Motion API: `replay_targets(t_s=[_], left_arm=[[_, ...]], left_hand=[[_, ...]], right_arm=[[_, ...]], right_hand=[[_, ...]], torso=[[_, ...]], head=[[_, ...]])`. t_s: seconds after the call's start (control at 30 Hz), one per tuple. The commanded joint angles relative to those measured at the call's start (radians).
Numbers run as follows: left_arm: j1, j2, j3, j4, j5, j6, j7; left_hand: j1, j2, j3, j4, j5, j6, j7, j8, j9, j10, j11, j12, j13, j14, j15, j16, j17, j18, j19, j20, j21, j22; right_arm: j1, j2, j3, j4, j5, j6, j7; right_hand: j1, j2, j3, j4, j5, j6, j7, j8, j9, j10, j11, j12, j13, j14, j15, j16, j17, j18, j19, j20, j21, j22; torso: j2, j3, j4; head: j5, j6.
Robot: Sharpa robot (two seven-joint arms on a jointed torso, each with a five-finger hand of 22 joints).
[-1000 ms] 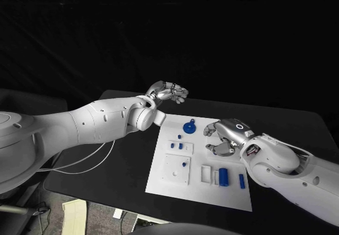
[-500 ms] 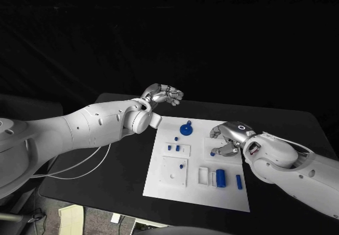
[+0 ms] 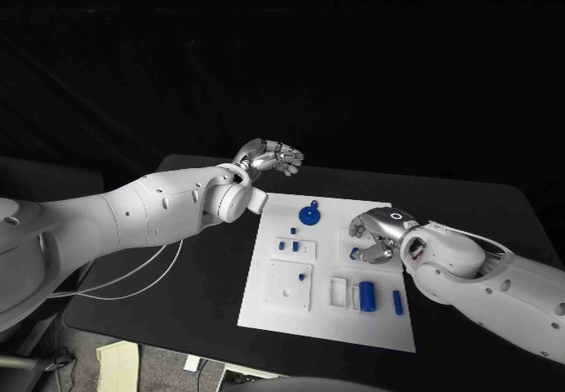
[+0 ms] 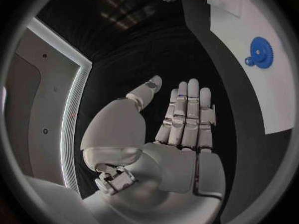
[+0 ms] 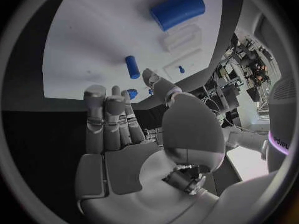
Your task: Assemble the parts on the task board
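The white task board (image 3: 269,309) lies mid-table. A blue gear (image 3: 311,216) sits near its far edge, and small blue pegs (image 3: 295,245) lie below it. A blue cylinder (image 3: 368,295) and a blue bar (image 3: 397,302) lie toward the near right. My right hand (image 3: 375,237) hovers over the board's right side. Its fingers are curled and hold nothing in the right wrist view (image 5: 124,134), with a small blue peg (image 5: 132,67) and the cylinder (image 5: 179,10) beyond them. My left hand (image 3: 269,157) hangs beyond the board's far left corner, flat and empty (image 4: 181,129); the gear (image 4: 261,52) is off to its side.
The black table (image 3: 200,269) extends around the board on all sides. White recessed holders (image 3: 341,292) sit beside the blue cylinder. A white cable (image 3: 141,278) trails off the table's left edge under my left arm.
The right hand has edged slightly left over the board. The left hand holds its place. The view itself has shifted a little.
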Motion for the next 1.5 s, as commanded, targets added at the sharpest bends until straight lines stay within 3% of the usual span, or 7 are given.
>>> replay_targets(t_s=[0.03,0.23,0.8,1.0,1.27,1.5], left_arm=[[0.001,0.003,0.001,0.001,0.005,0.011,0.009],[0.001,0.003,0.001,0.001,0.005,0.012,0.009],[0.001,0.004,0.001,-0.001,0.005,0.014,0.008],[0.001,0.003,0.001,-0.001,0.005,0.014,0.009],[0.001,0.003,0.001,-0.001,0.005,0.014,0.009],[0.001,0.003,0.001,-0.001,0.005,0.014,0.009]], left_hand=[[-0.007,0.006,0.000,-0.005,0.001,-0.010,0.000,0.007,-0.001,0.000,0.000,-0.006,-0.001,0.008,-0.002,-0.005,0.001,0.020,-0.002,0.004,-0.005,-0.001],[-0.007,0.006,0.000,-0.005,0.001,-0.010,0.000,0.007,-0.002,0.000,0.000,-0.006,-0.001,0.008,-0.002,-0.005,0.001,0.020,-0.002,0.004,-0.005,-0.001],[-0.008,0.007,0.000,-0.004,0.001,-0.010,0.000,0.007,-0.002,0.000,0.000,-0.006,-0.002,0.009,-0.002,-0.007,0.003,0.020,-0.002,0.004,-0.005,-0.001],[-0.008,0.007,0.000,-0.004,0.001,-0.010,0.000,0.008,-0.002,0.000,0.000,-0.006,-0.002,0.009,-0.002,-0.008,0.003,0.020,-0.002,0.004,-0.005,-0.001],[-0.008,0.008,0.000,-0.004,0.001,-0.010,0.000,0.008,-0.003,0.000,0.000,-0.006,-0.002,0.010,-0.002,-0.009,0.004,0.020,-0.002,0.004,-0.006,-0.001],[-0.008,0.008,0.000,-0.004,0.001,-0.010,0.000,0.008,-0.003,0.000,0.000,-0.006,-0.002,0.010,-0.002,-0.009,0.005,0.020,-0.002,0.004,-0.006,-0.001]], right_arm=[[-0.001,0.002,-0.006,-0.001,-0.015,0.039,-0.001],[-0.007,0.007,-0.014,-0.006,-0.020,0.045,0.002],[-0.017,0.019,-0.020,-0.016,-0.030,0.045,-0.002],[-0.021,0.023,-0.022,-0.015,-0.035,0.045,0.003],[-0.025,0.024,-0.022,-0.013,-0.052,0.007,-0.010],[-0.026,0.021,-0.022,-0.012,-0.064,-0.009,-0.017]], right_hand=[[0.011,0.001,0.010,-0.001,-0.003,0.005,0.006,0.007,0.001,0.013,-0.003,0.007,-0.001,0.001,-0.010,0.004,-0.002,0.085,0.003,-0.003,-0.005,0.014],[0.034,0.017,0.035,-0.001,-0.005,0.026,0.008,0.019,0.006,0.039,-0.012,0.022,0.003,0.002,-0.018,0.005,-0.004,0.085,0.004,-0.005,-0.005,0.014],[0.047,0.054,0.149,0.032,-0.005,0.074,0.002,0.047,0.015,0.092,-0.034,0.057,0.009,0.002,-0.040,0.009,-0.013,0.085,0.003,-0.002,0.003,0.018],[0.048,0.077,0.170,0.029,-0.006,0.096,-0.008,0.059,0.019,0.112,-0.042,0.070,0.014,0.002,-0.048,0.011,-0.015,0.085,0.002,-0.003,0.007,0.020],[0.043,0.127,0.191,0.012,-0.005,0.138,-0.025,0.081,0.029,0.145,-0.056,0.091,0.024,0.001,-0.062,0.017,-0.015,0.085,-0.004,-0.008,0.017,0.022],[0.037,0.133,0.200,0.000,-0.005,0.150,-0.031,0.087,0.033,0.159,-0.063,0.101,0.030,-0.002,-0.069,0.016,-0.017,0.085,-0.007,-0.012,0.021,0.021]], torso=[[0.000,-0.0003,-0.0009],[0.000,0.0001,-0.0014],[0.000,0.0003,-0.0014],[0.000,0.0004,-0.0017],[-0.001,-0.0002,-0.0006],[-0.001,-0.0004,-0.0012]], head=[[0.001,-0.002],[0.001,-0.004],[0.000,-0.008],[0.001,-0.010],[-0.001,-0.011],[0.000,-0.012]])
